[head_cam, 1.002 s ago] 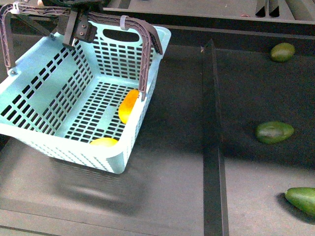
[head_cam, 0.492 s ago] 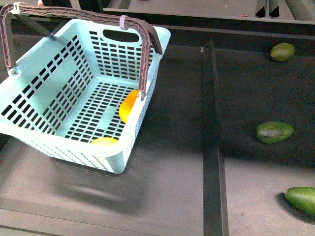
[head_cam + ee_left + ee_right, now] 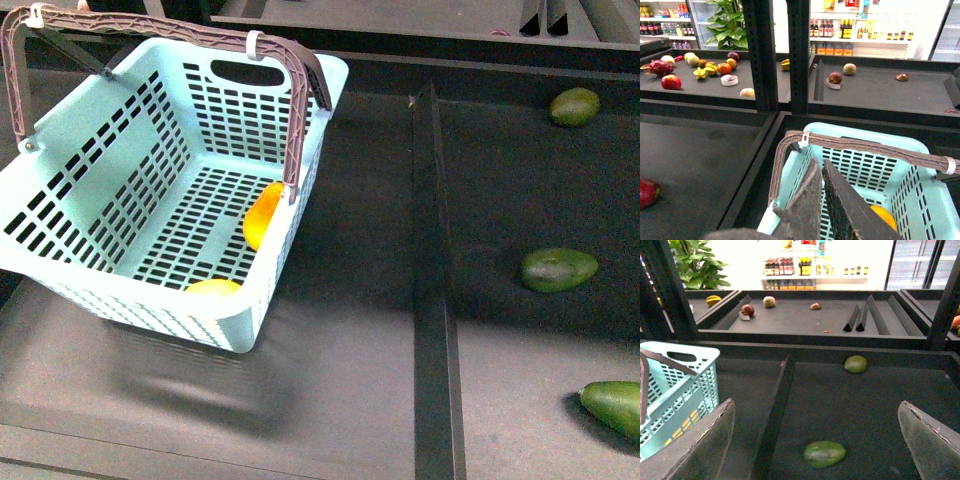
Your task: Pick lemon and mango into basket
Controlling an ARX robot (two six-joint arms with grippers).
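The turquoise basket (image 3: 90, 215) stands at the left in the front view, its brown handle (image 3: 300, 110) arched over it. The yellow-orange mango (image 3: 262, 215) lies inside against the right wall. The yellow lemon (image 3: 212, 288) lies inside at the near wall. Neither gripper shows in the front view. In the left wrist view my left gripper (image 3: 821, 170) is shut and empty above the basket (image 3: 912, 147), with the mango (image 3: 883, 216) below it. In the right wrist view my right gripper (image 3: 816, 404) is open and empty, and the basket (image 3: 670, 385) is off to one side.
Three dark green avocados (image 3: 575, 106) (image 3: 558, 269) (image 3: 612, 405) lie in the right bin, beyond a black divider (image 3: 432, 280). One avocado (image 3: 824, 453) lies between my right fingers. A red-maroon mango (image 3: 647, 192) lies in the bin left of the basket.
Two seconds ago my left gripper was at the basket's far rim by the handle. It has since withdrawn out of the front view. The basket has barely shifted.
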